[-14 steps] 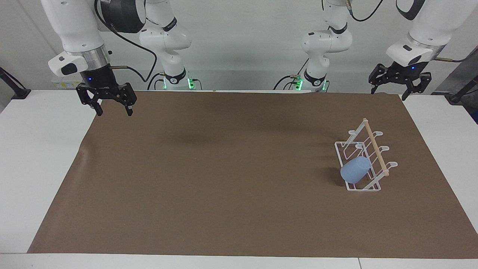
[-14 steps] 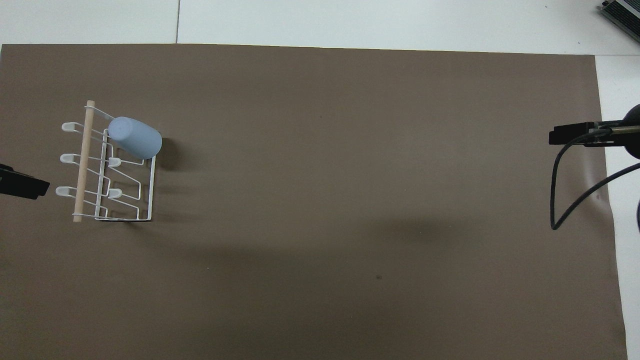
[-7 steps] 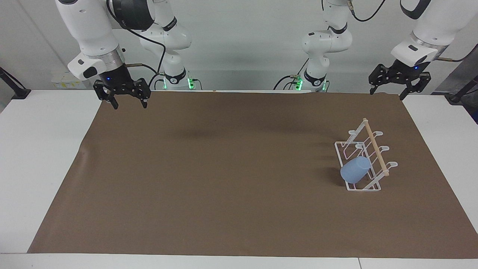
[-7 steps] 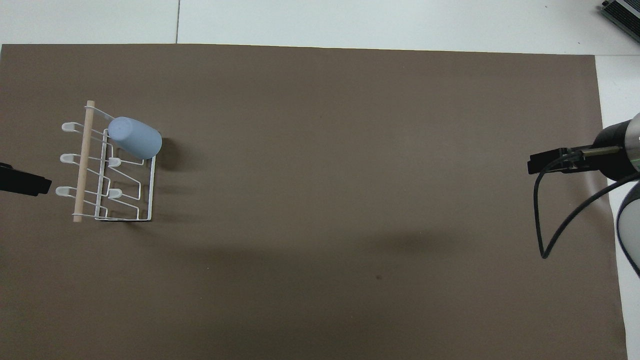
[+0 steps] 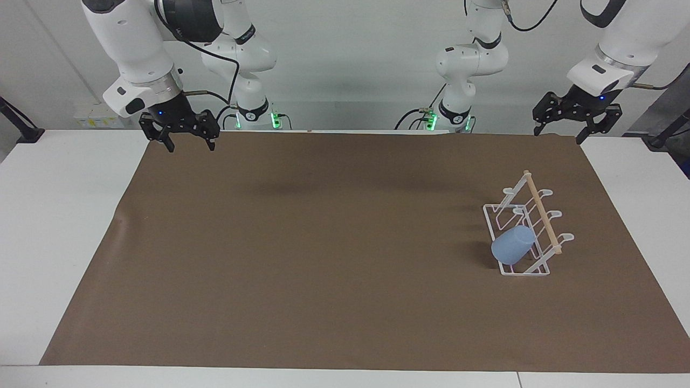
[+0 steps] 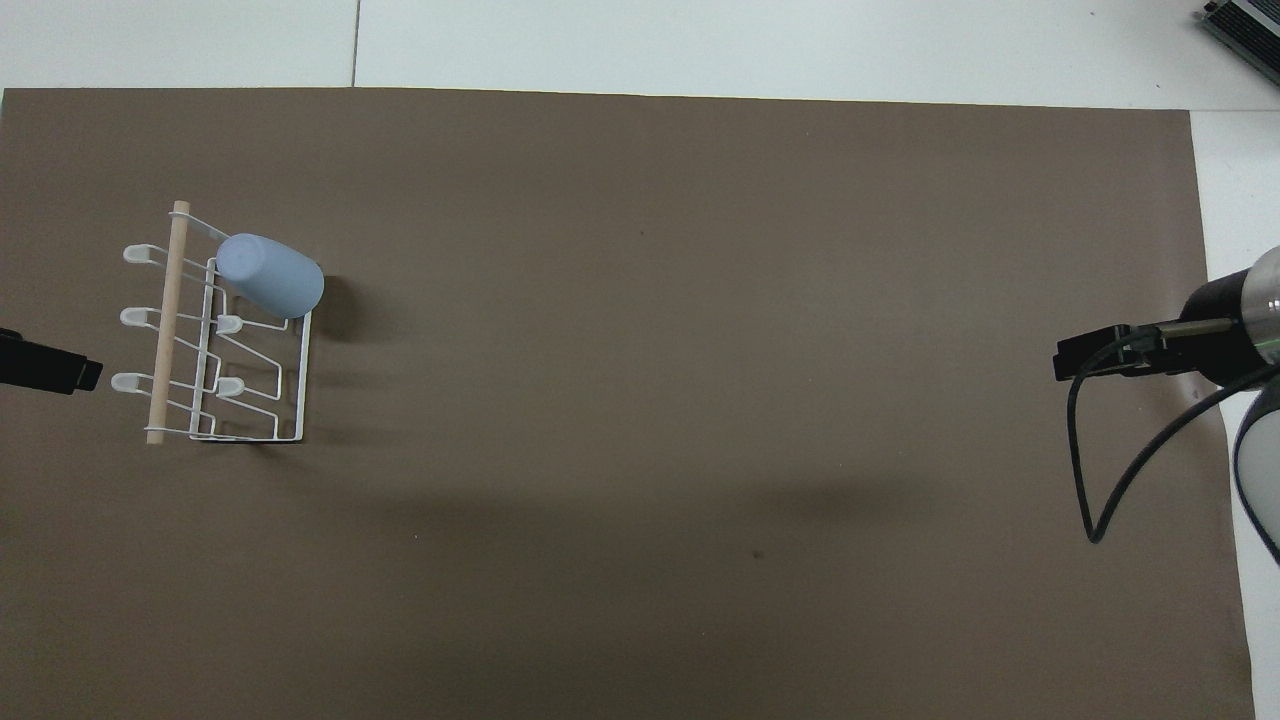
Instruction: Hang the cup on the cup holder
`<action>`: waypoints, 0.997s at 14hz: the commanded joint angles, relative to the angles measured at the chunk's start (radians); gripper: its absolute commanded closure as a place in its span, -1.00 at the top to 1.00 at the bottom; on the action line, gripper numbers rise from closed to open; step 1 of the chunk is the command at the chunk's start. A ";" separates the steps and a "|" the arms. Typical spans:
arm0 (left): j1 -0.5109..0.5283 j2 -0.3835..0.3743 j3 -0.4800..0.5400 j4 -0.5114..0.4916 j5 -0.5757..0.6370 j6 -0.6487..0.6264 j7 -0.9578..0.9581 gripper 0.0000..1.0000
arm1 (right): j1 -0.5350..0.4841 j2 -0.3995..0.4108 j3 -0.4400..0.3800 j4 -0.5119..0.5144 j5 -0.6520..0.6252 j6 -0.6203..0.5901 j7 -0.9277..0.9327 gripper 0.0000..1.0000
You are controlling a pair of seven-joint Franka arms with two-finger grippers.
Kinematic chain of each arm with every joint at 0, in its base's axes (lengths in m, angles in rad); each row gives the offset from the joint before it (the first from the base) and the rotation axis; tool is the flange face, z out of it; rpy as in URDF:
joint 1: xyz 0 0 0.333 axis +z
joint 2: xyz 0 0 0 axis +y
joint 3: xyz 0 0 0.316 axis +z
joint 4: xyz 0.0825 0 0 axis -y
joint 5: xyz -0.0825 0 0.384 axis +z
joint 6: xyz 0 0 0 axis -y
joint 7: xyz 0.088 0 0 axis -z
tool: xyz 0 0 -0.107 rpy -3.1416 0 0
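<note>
The light-blue cup sits tilted, mouth down, over a prong of the white wire cup holder, at the holder's end farther from the robots. Both stand on the brown mat toward the left arm's end of the table. In the overhead view the cup covers the prong at the end of the cup holder. My left gripper is open and empty in the air by the mat's edge near the cup holder. My right gripper is open and empty over the mat near the middle of its opposite edge.
A brown mat covers most of the white table. A black cable loops down from the right arm's wrist. Black clamps stand at both table ends by the robots.
My right gripper has moved a little along the mat's edge. The left gripper, cup and holder have hardly moved.
</note>
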 commanded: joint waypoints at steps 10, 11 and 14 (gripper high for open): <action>-0.142 -0.021 0.130 -0.017 0.014 -0.028 -0.011 1.00 | 0.012 -0.061 0.009 -0.085 -0.001 0.003 -0.014 1.00; -0.140 -0.021 0.131 -0.017 0.014 -0.028 -0.017 1.00 | 0.011 -0.061 0.009 -0.085 -0.001 0.005 -0.014 1.00; -0.140 -0.022 0.125 -0.018 0.014 -0.030 -0.210 1.00 | 0.008 -0.059 0.007 -0.085 -0.001 0.006 -0.016 1.00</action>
